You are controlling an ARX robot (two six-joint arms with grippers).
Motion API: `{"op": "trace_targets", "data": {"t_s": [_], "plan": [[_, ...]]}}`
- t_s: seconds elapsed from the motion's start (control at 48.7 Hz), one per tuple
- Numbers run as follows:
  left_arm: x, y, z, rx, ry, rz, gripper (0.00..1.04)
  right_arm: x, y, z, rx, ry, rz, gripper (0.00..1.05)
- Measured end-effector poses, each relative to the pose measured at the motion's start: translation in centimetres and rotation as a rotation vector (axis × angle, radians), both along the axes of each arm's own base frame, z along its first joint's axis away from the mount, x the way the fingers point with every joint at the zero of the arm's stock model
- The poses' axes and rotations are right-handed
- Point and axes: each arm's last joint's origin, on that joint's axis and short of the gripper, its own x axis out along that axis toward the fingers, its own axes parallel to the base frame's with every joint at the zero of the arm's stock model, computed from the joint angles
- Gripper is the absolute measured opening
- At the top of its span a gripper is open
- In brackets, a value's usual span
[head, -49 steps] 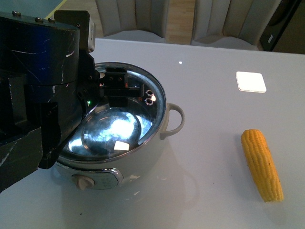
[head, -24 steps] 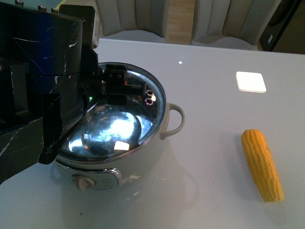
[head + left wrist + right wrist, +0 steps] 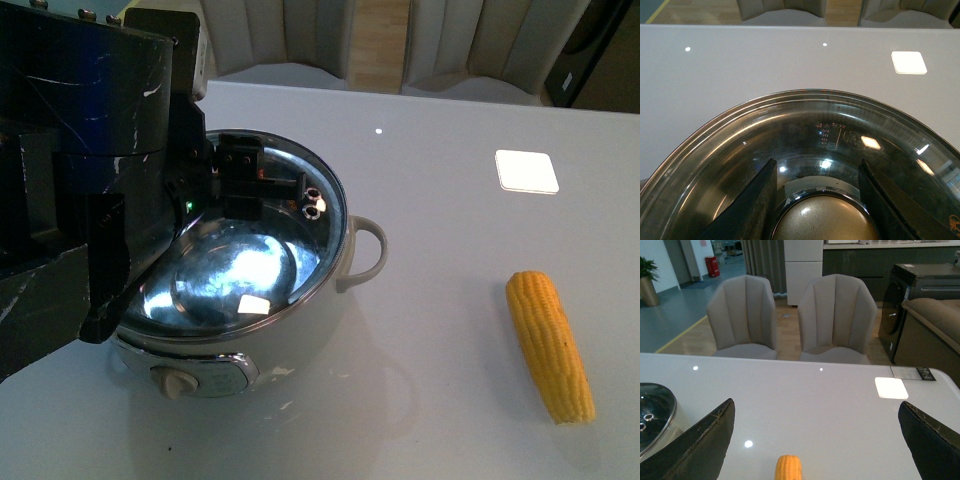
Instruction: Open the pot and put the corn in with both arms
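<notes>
The cream-white pot point(image 3: 300, 335) stands on the grey table at the left, dial panel point(image 3: 195, 380) facing me, with the glass lid point(image 3: 240, 270) over its steel rim. My left gripper point(image 3: 245, 185) reaches over the lid from the left. In the left wrist view its fingers point(image 3: 752, 205) stand on both sides of the lid's gold knob point(image 3: 825, 220) and are shut on it. The yellow-orange corn point(image 3: 550, 345) lies on the table at the right. In the right wrist view my right gripper point(image 3: 816, 404) is open and empty, above the corn's tip point(image 3: 788, 468).
A white square pad point(image 3: 527, 171) lies at the far right of the table. Two grey chairs point(image 3: 837, 315) stand behind the far edge. The bulky left arm point(image 3: 80, 180) hides the pot's left side. The lid's edge shows in the right wrist view point(image 3: 655, 415).
The left arm and gripper have barely moved over the lid. The lid, pot and corn stay where they were.
</notes>
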Motion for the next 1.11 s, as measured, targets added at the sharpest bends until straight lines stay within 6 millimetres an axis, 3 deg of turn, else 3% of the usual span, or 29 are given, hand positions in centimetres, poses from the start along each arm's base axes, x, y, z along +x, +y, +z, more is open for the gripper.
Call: {"op": "trace_targets", "data": {"t_s": [0.144,0.575,0.863,0.966,1.11], "plan": [[0.0,0.0,0.6,0.002,0.002,0.003,0.42,0.0,0.0,0.0,0.000,0.000,0.000,0.96],[0.4,1.1,6.1,-0.018,-0.061,0.047,0.42,0.0,0.0,0.0,0.000,0.000,0.000,0.96],[0.6,5.7,10.4,-0.056,-0.167,0.141,0.42,0.0,0.0,0.0,0.000,0.000,0.000,0.96],[0.3,7.4,10.4,-0.046,-0.167,0.165,0.42,0.0,0.0,0.0,0.000,0.000,0.000,0.96],[-0.4,10.8,8.9,-0.020,-0.135,0.216,0.42,0.0,0.0,0.0,0.000,0.000,0.000,0.96]]}}
